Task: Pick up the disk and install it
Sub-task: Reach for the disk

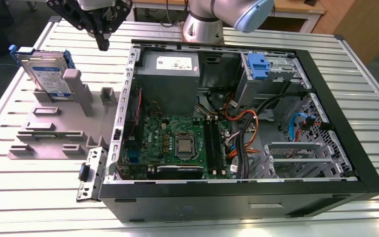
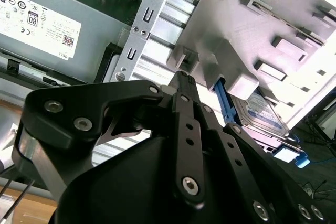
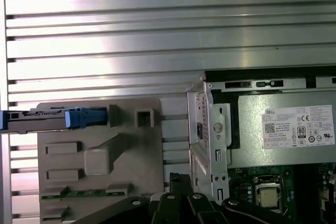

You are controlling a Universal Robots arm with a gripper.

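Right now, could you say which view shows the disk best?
The exterior view: the disk stands in the grey holder, labelled face showing. The second wrist view has the disk partly behind the holder; the first wrist view shows its edge.

Jaws closed, apart from disk (image 2: 262,111) slotted in grey holder (image 2: 231,51); PSU (image 2: 47,22) nearby.

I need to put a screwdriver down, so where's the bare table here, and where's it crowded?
Free: the slatted table in front of the grey fixture, on the exterior view's left of the computer case. Crowded: the cables inside the case, and the fixture's far end, where the disk stands.
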